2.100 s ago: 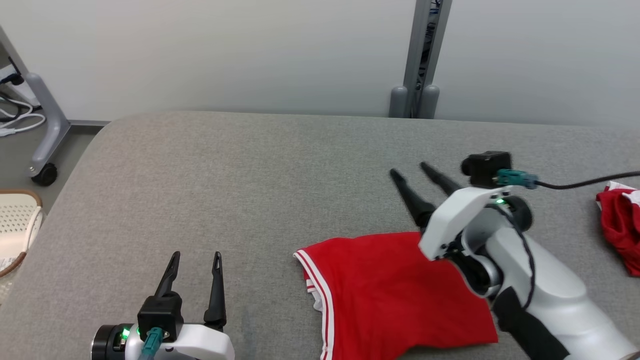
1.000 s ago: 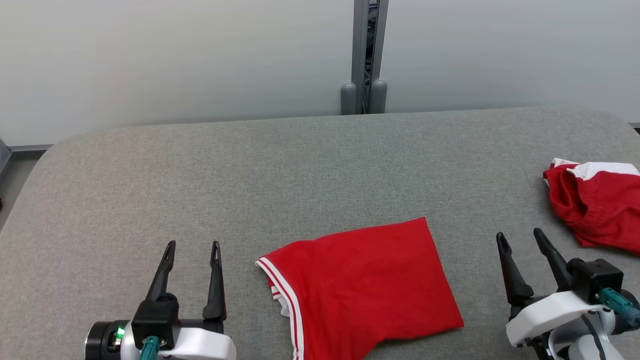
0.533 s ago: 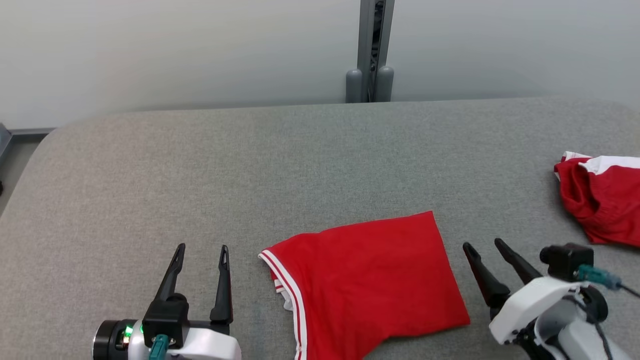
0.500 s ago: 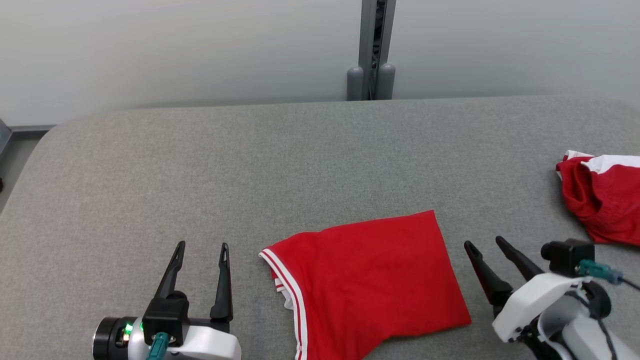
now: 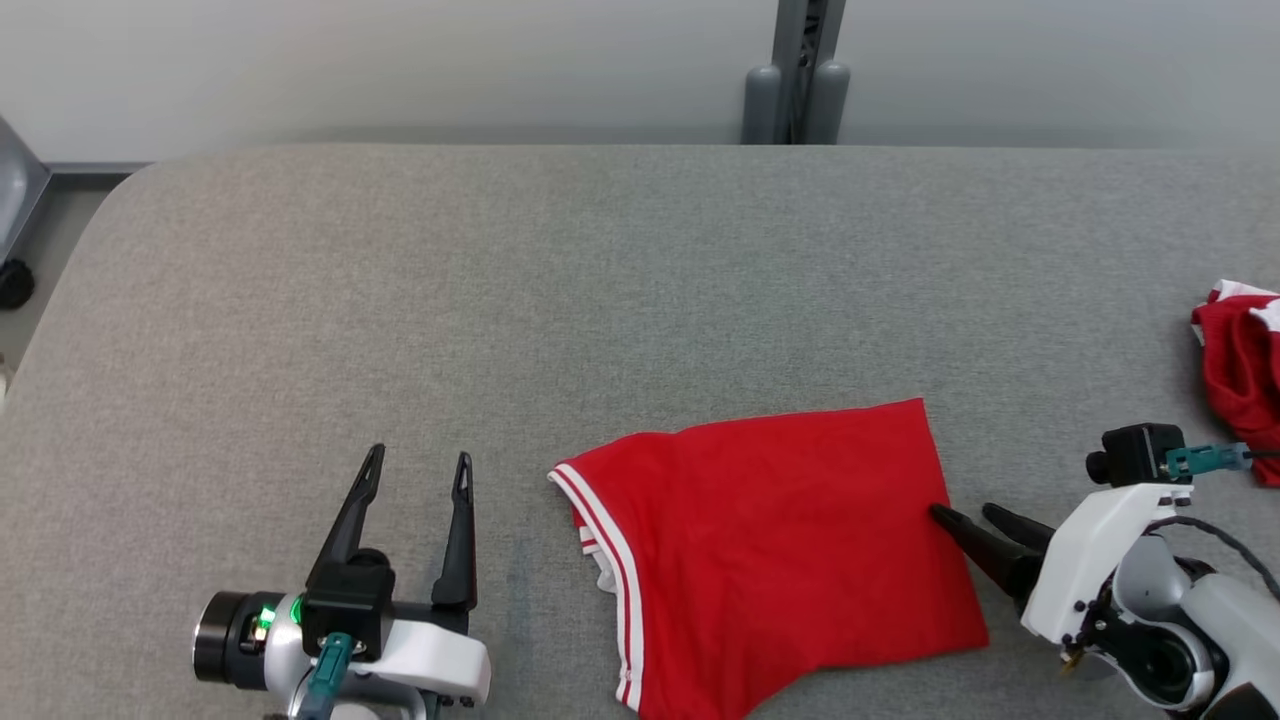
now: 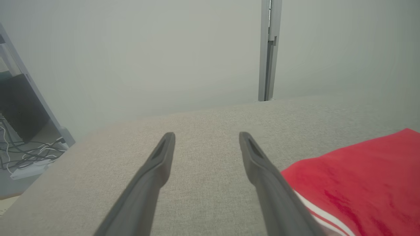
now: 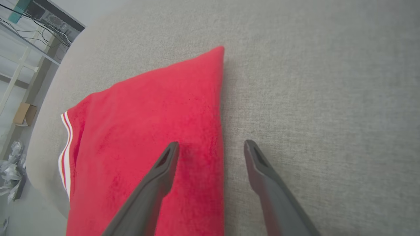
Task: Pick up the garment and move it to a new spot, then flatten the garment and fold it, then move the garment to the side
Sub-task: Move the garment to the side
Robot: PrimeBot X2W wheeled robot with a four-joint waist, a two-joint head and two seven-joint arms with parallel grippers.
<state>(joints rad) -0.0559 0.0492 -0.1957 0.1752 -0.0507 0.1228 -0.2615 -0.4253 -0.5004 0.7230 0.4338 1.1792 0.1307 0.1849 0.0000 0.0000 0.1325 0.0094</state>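
Note:
A folded red garment [image 5: 780, 550] with white stripe trim lies flat near the front of the grey padded table [image 5: 500, 280]. My right gripper [image 5: 963, 513] is open and low at the garment's right edge. In the right wrist view the right gripper [image 7: 210, 146] straddles that edge, one finger over the red garment [image 7: 147, 114] and the other over bare table. My left gripper [image 5: 420, 460] stands open and empty to the left of the garment. In the left wrist view the left gripper [image 6: 206, 136] points across the table, with the garment [image 6: 361, 177] at lower right.
A second red and white garment [image 5: 1240, 380] lies crumpled at the table's right edge. A grey post [image 5: 795, 70] stands behind the table against the pale wall. The table's rounded left corner drops to the floor [image 5: 40, 230].
The head camera has shifted. My right gripper has come down and leftward until its open fingers reach the garment's right edge. The left gripper and the garment stay put.

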